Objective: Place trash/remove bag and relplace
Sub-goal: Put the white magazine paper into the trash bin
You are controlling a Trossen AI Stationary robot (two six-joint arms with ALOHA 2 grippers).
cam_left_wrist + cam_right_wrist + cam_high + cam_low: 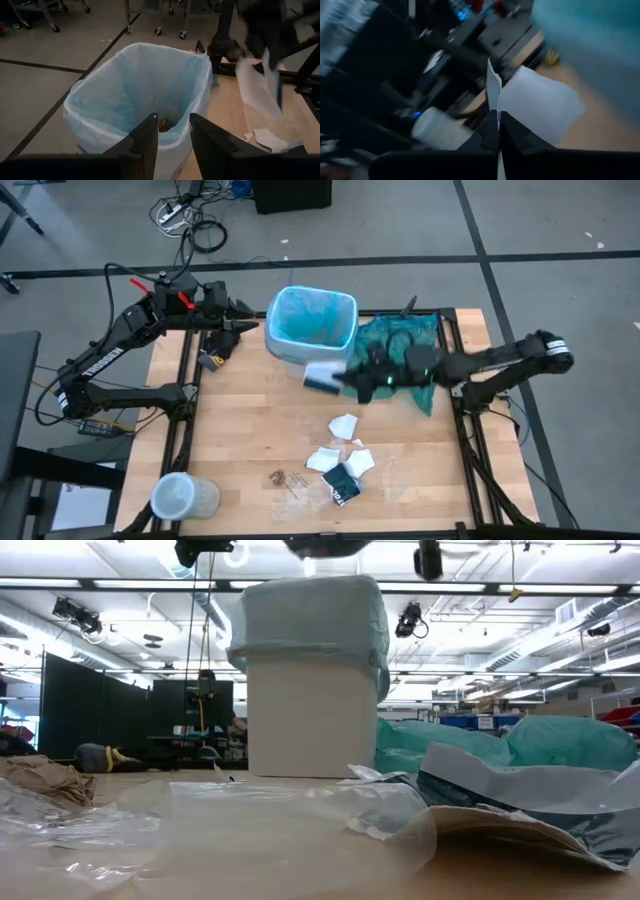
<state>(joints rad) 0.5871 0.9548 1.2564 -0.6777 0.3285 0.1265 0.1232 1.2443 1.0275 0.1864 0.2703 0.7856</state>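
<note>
Nearest, at the bench's (240, 470) front edge: scraps still lying loose. Dark wrapper (341, 483) touching white paper pieces (345, 442), brown bits (281, 477) a little to their left, a whitish open-topped tub (184, 497) at the front left corner. From the low view, clear plastic (230, 815) and crumpled brown paper (40, 778) lie close to the lens, blurred.

Mid-bench: my right pincer (340, 378) is clamped on a white paper sheet (540, 106); in the right wrist view the fingers (512, 131) meet with the sheet's edge pinched between them. From above, the paper (322, 376) hangs just beside the bin's front right corner, off the bench surface. The left wrist view shows the same sheet (257, 87) dangling under the dark pincer, beside the bin rim, not over the opening.

Behind that: white bin (310, 325) near the bench's far edge, lined with the light-blue bag (135, 85), its rim folded over the bin's top. Something small and brown sits at the bottom of the liner.

Right of the bin: teal-green bag (405, 350) spread flat under my right arm.

Left pincer (174, 131) parted, holding nothing, hovering beside the bin's left side and looking down into it.
</note>
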